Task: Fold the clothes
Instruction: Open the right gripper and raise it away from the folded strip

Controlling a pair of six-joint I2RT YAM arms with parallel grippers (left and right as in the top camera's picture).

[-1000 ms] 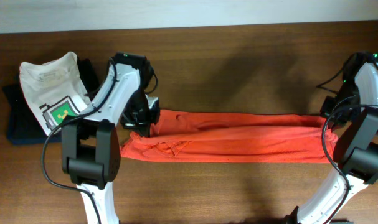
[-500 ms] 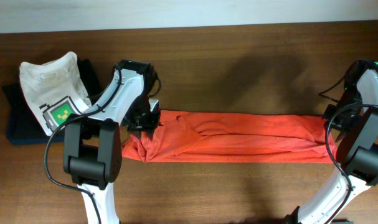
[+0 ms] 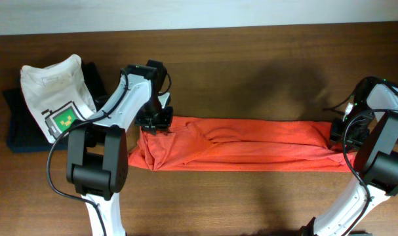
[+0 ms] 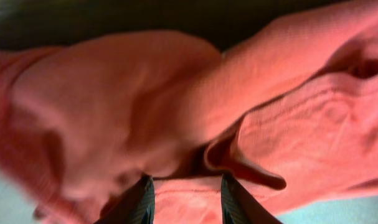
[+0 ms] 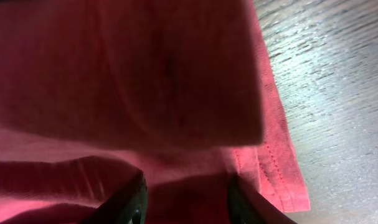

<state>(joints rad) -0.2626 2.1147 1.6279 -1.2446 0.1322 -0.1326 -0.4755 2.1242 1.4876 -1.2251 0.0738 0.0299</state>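
The clothes (image 3: 244,144), a red-orange T-shirt, lie folded into a long narrow strip across the wooden table (image 3: 251,78). The strip's left end is bunched and rumpled. My left gripper (image 3: 155,120) hovers at that end's upper edge. In the left wrist view it (image 4: 185,199) is open, with creased fabric (image 4: 145,106) under and between the dark fingers (image 4: 142,200). My right gripper (image 3: 339,135) is over the strip's right end. The right wrist view shows it (image 5: 185,199) open just above the cloth (image 5: 114,74), next to the stitched hem (image 5: 282,174).
A white T-shirt with a green pixel graphic (image 3: 54,95) lies on a dark navy folded garment (image 3: 18,134) at the table's left. The table's far edge runs along the top of the overhead view. Both arm bases stand at the near corners.
Both grippers have gone from shut to open and let go of the shirt. The strip dropped flat and narrower, its left end slumped into a bunch, and the left gripper moved down and toward the table's far edge.
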